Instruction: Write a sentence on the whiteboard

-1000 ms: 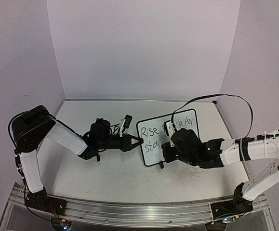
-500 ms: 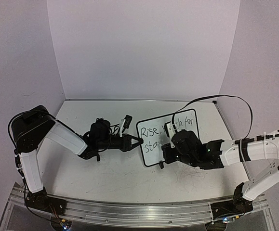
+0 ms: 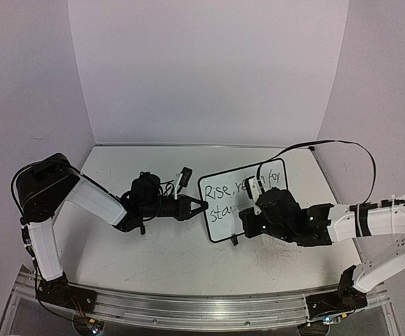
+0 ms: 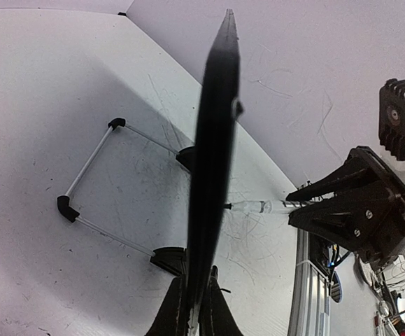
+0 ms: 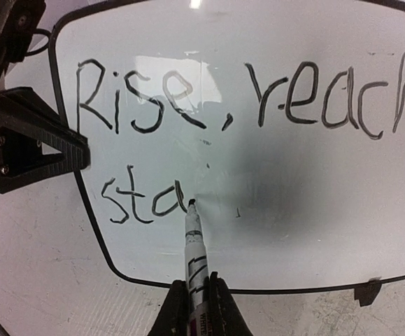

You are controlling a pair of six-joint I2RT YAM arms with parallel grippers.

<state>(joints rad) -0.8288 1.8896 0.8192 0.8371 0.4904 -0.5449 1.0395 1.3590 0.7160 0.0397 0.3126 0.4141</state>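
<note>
The whiteboard (image 3: 223, 222) stands tilted at the table's middle. It fills the right wrist view (image 5: 293, 210) and is edge-on in the left wrist view (image 4: 212, 175). The sentence (image 5: 188, 98) reads "Rise, reach" on the top line and "sta" below; "for" shows in the top view (image 3: 275, 175). My right gripper (image 5: 196, 308) is shut on a white marker (image 5: 194, 245) whose black tip touches the board just right of "sta". My left gripper (image 4: 196, 315) is shut on the board's left edge, as the top view (image 3: 201, 205) also shows.
The board's wire stand with black feet (image 4: 90, 189) rests on the scuffed tabletop behind it. The right arm's black cable (image 3: 328, 143) loops above the board. An aluminium rail (image 3: 188, 308) runs along the near edge. Walls close in the back and sides.
My right gripper and the marker have shifted a little right along the second line, and the "a" of "sta" has been written. The left arm and board have not moved.
</note>
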